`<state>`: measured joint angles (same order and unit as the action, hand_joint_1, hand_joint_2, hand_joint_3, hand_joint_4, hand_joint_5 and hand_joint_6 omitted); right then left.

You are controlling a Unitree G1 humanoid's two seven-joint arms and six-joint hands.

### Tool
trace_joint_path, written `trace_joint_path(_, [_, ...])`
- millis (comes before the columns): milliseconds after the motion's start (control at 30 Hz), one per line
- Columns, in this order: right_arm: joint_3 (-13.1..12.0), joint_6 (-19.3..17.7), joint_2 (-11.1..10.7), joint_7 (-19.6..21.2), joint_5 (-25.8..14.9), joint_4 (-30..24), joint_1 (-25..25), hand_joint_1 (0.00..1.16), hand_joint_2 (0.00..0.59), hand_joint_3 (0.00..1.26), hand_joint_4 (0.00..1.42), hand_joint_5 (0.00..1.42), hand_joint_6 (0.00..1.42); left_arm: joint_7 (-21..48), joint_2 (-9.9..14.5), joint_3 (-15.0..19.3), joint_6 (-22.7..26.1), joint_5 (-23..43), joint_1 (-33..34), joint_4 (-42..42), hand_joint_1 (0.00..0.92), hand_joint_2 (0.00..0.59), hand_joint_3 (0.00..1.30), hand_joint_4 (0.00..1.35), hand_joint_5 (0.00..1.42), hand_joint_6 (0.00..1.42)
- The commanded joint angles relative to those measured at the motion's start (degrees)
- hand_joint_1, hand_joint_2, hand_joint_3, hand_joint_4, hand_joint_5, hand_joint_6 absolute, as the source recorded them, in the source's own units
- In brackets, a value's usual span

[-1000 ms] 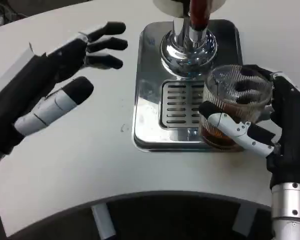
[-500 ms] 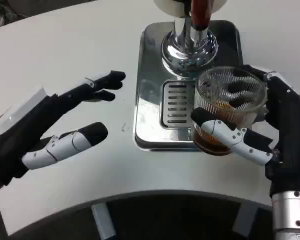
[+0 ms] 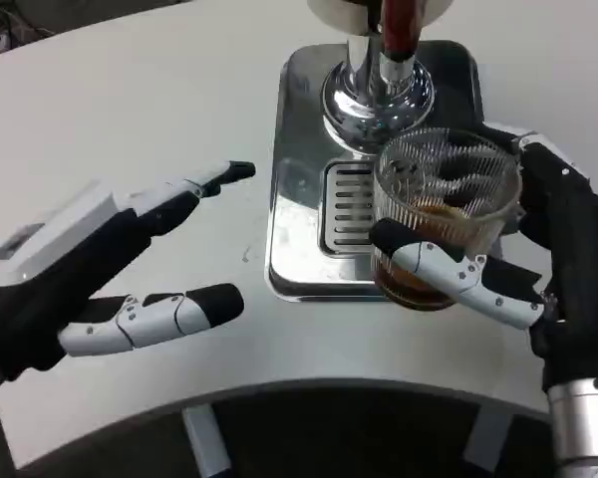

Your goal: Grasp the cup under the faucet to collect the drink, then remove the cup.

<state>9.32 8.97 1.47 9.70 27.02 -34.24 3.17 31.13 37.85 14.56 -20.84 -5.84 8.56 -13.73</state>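
Tabletop (image 3: pixel 130 119) edge runs nearest me, white and curved, with dark space under it. On my left, the left hand (image 3: pixel 100 274) hovers flat above the bare white surface, holding nothing, its black-tipped fingers spread toward the tray. On my right, the right hand (image 3: pixel 508 249) is wrapped around the cup (image 3: pixel 444 214), thumb across the near side, other fingers behind the glass. I see the cup is clear, ribbed and round, with brown drink in its bottom part. It is at the near right corner of the tray (image 3: pixel 294 179), in front of and slightly right of the faucet (image 3: pixel 379 85); whether its base touches the tray I cannot tell. The tray is a shiny metal rectangle with rounded corners and a slotted grille (image 3: pixel 351 209) in the middle, the cup hiding the grille's right part. Farther back stands the faucet's polished chrome base, with a reddish handle (image 3: pixel 399 25) above it. I can read no writing anywhere.
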Motion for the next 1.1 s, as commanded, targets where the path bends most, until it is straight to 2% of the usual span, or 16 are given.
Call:
trace_joint_path(33, [-0.5,-2.0,-0.4,-1.5,-1.8,-2.7,-0.8,0.98,0.114,0.81,0.96,1.15,1.23,-0.9,1.0,0.2,0.8,-1.5,-2.3,-2.2,0.0,0.103,0.09,0.02,0.08,0.1])
trace_joint_path(167, [-1.5,-2.7,-1.4,-2.9,-3.6,-3.1,-1.1,0.98,0.114,0.82,0.96,1.15,1.23,-1.1,1.1,0.8,1.5,-1.9,-3.5,-4.4,0.0,0.103,0.08,0.02,0.07,0.1])
trace_joint_path(467, [-3.4,-4.9,-5.2,-6.3,-6.9,-3.3,-2.1,0.97,0.113,0.83,0.97,1.15,1.25,-1.6,1.2,2.2,3.2,-2.8,-7.0,-9.6,0.0,0.103,0.07,0.01,0.05,0.08])
trace_joint_path(633, [-4.0,-5.2,-6.3,-7.8,-8.3,-3.6,-2.0,0.97,0.112,0.83,0.97,1.15,1.25,-1.5,1.1,3.4,3.6,-3.8,-9.6,-12.6,0.0,0.103,0.06,0.0,0.03,0.07])
trace_joint_path(867, [-2.4,-5.7,-7.3,-10.5,-9.5,-5.0,-2.5,0.97,0.113,0.83,0.97,1.15,1.25,-1.6,0.5,5.8,4.1,-4.0,-14.1,-16.9,0.0,0.103,0.05,0.0,0.02,0.05])
trace_joint_path(1100, [-0.7,-5.7,-7.5,-12.4,-10.1,-5.3,-2.3,0.98,0.114,0.83,0.97,1.15,1.25,-1.5,-0.3,7.4,3.3,-3.9,-19.2,-20.8,0.0,0.103,0.04,0.0,0.0,0.05])
